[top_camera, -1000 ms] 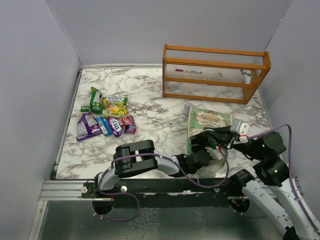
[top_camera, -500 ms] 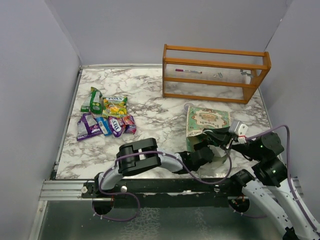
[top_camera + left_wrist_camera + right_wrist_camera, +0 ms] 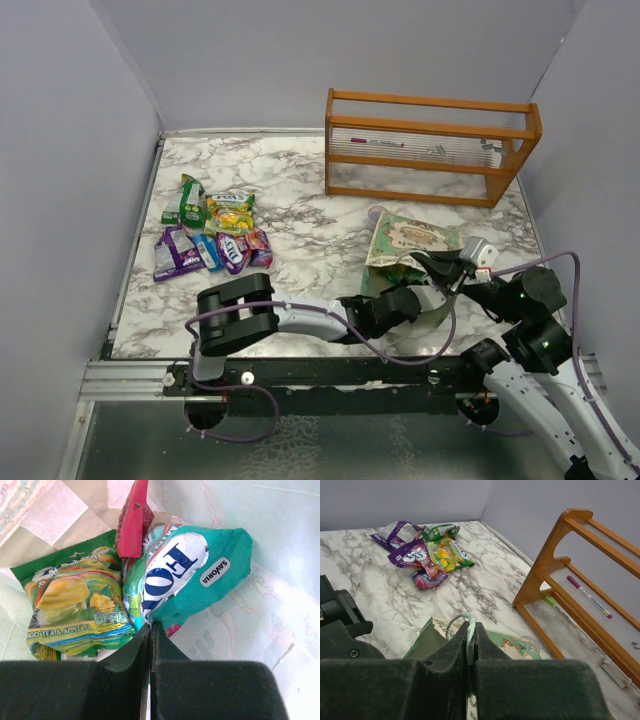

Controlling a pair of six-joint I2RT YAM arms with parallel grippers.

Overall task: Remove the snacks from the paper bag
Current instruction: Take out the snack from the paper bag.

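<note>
Teal snack packet (image 3: 200, 575) inside the paper bag (image 3: 415, 235) is pinched by the closed left gripper (image 3: 150, 626); the right gripper (image 3: 471, 627) is clamped on the bag's cord handle.

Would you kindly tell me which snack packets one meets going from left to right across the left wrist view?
In order: green mango tea packet → red packet → teal packet, all lying inside the paper bag.
</note>
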